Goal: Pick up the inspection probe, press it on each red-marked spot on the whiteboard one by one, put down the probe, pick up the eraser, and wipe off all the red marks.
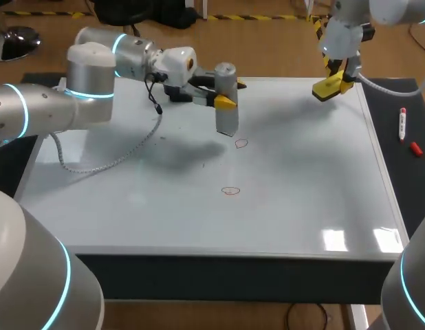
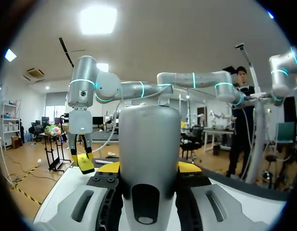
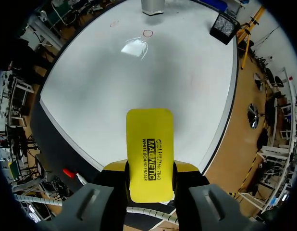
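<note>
Whiteboard point(image 1: 302, 192) on dark table point(image 1: 413, 196), marker point(image 1: 403, 124) beside

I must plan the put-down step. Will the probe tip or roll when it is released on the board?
The probe looks tall and narrow, so standing upright it may tip if nudged. Its body seems round, so laid on the whiteboard it would probably roll. Its smooth grey surface could slip in the left gripper.

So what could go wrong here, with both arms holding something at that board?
The probe in the left gripper stands beside the closest red mark, not on it, so a press might miss. The right gripper holds the eraser near the whiteboard's edge; swept early, it could wipe marks not yet probed.
</note>
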Action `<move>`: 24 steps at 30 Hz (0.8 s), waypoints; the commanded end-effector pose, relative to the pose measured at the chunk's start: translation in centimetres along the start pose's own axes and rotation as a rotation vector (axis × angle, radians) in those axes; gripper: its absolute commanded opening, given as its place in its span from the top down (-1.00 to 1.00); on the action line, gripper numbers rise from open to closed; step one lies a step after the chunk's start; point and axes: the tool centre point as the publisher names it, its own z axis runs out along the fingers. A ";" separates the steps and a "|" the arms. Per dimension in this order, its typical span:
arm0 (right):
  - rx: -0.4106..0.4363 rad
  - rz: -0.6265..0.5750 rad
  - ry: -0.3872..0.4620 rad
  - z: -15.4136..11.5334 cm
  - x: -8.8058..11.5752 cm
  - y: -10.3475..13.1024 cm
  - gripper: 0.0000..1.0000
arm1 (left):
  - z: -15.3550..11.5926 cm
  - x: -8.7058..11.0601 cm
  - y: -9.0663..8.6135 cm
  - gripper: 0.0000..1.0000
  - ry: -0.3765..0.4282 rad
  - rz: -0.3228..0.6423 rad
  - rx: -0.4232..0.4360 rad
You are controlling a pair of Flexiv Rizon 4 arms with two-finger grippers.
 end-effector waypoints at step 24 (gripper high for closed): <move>0.003 -0.002 0.003 -0.1 -0.1 0.0 1.00 | 3.5 -1.6 3.8 1.00 0.033 -0.026 -0.009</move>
